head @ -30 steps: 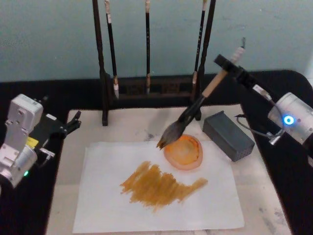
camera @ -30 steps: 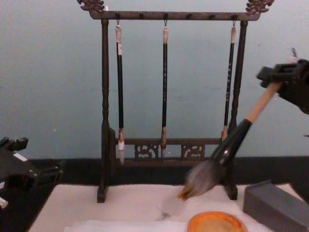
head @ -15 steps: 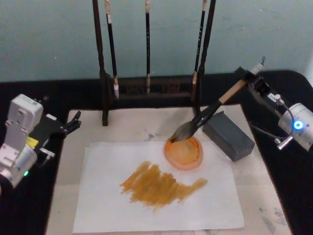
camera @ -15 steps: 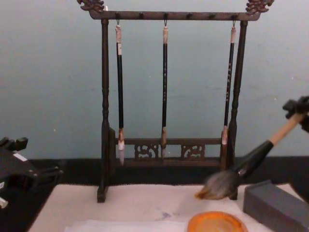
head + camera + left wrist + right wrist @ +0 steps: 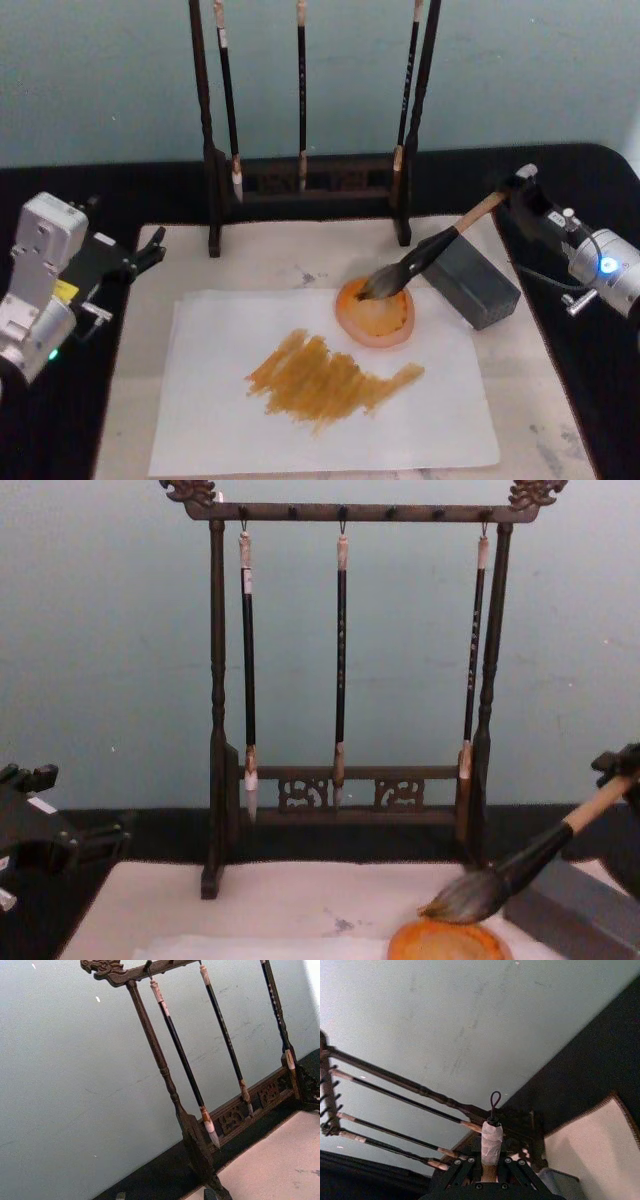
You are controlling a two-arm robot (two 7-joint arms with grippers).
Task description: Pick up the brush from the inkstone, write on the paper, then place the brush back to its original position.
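Though the brush [image 5: 432, 250] overlaps the inkstone [image 5: 383, 325], contact is unclear.

Non-task stuff ahead of me: dark wooden rack [image 5: 320, 185] stands upright near the back edge of the black counter [image 5: 100, 190], with its feet on the cream mat [image 5: 270, 260]. Three slim black-handled brushes [image 5: 341, 650] hang from its top bar, tips down, spaced apart. Grey rectangular block [image 5: 475, 285] lies on the mat toward the right edge, set at an angle. There's a small dark smudge [image 5: 305, 277] on the mat in front of the rack. Teal wall [image 5: 100, 80] behind.
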